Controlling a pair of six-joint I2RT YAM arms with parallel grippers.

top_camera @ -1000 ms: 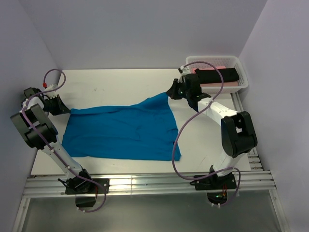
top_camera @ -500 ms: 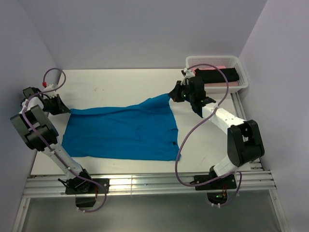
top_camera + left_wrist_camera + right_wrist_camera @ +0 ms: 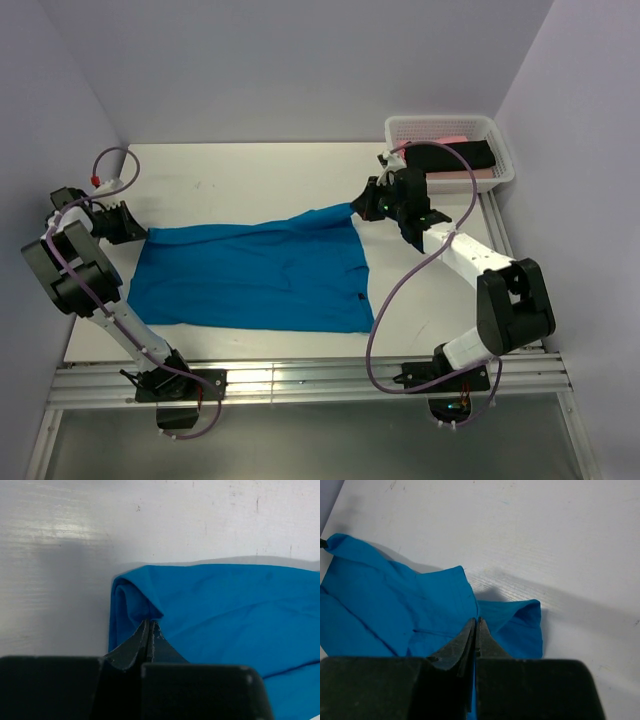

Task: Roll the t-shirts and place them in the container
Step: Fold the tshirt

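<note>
The bright blue t-shirt [image 3: 250, 275] lies spread across the table, stretched between both arms. My left gripper [image 3: 141, 229] is shut on its far left corner; in the left wrist view the fingertips [image 3: 150, 623] pinch a fold of blue cloth [image 3: 225, 610]. My right gripper [image 3: 358, 208] is shut on the far right corner, which is lifted a little; in the right wrist view the jaws [image 3: 476, 621] are closed on the blue cloth [image 3: 395, 605]. A black t-shirt [image 3: 462, 156] and a pink one [image 3: 489, 173] lie in the basket.
The white mesh basket [image 3: 400, 125] stands at the back right corner, just behind the right arm. Walls close in on the left, back and right. Aluminium rails run along the near table edge [image 3: 300, 375].
The right gripper has moved slightly toward the near edge with its corner, pulling the shirt's far edge straighter. The left gripper has held its place.
</note>
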